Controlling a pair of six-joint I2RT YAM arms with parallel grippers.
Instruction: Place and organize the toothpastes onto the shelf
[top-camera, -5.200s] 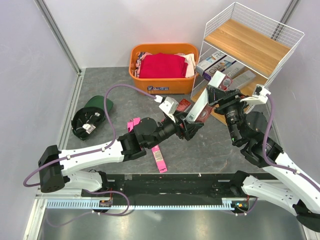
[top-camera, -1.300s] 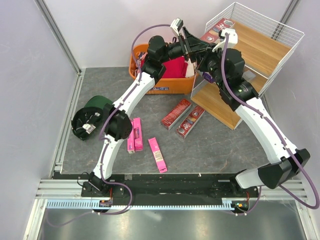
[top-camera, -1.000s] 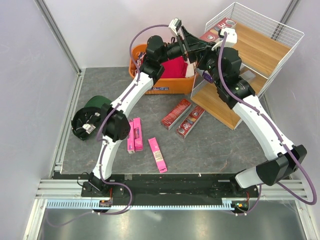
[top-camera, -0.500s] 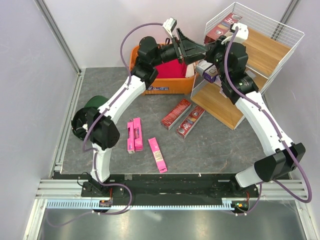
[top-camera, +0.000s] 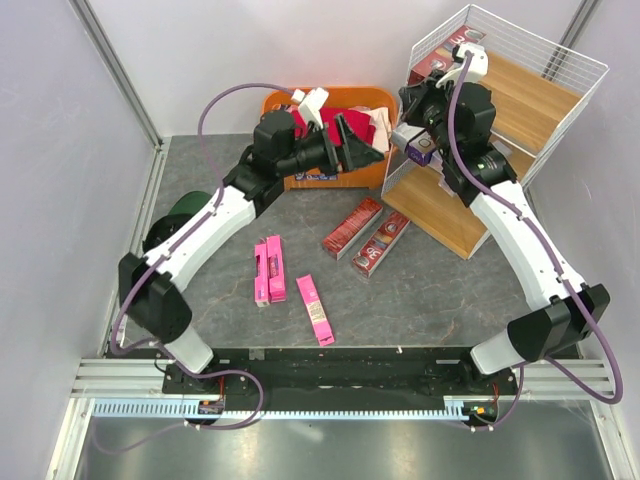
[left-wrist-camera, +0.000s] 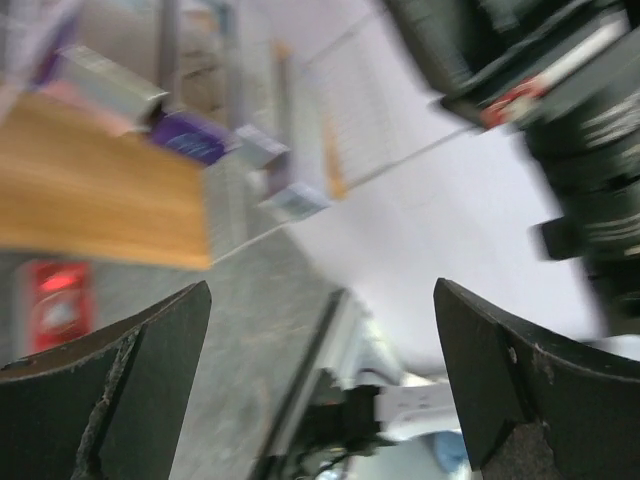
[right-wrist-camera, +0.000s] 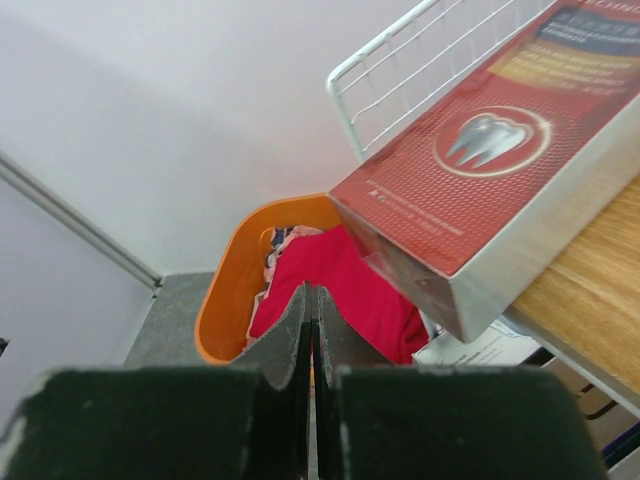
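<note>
Grey bench (top-camera: 430, 290) holds loose toothpastes (top-camera: 352, 227) — light, stiff cartons, likely best pinched mid-length across narrow sides — one lies atop the shelf (top-camera: 520, 95); left tool (left-wrist-camera: 320, 285) gapes empty, right tool (right-wrist-camera: 311, 295) closed, empty.

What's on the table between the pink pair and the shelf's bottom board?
A dark red toothpaste box and a second red box beside it; top view.

Shelf (top-camera: 510, 92) of white wire and matt wood; glossy cardboard toothpastes (top-camera: 352, 227); smooth plastic basket (right-wrist-camera: 215, 312)
</note>
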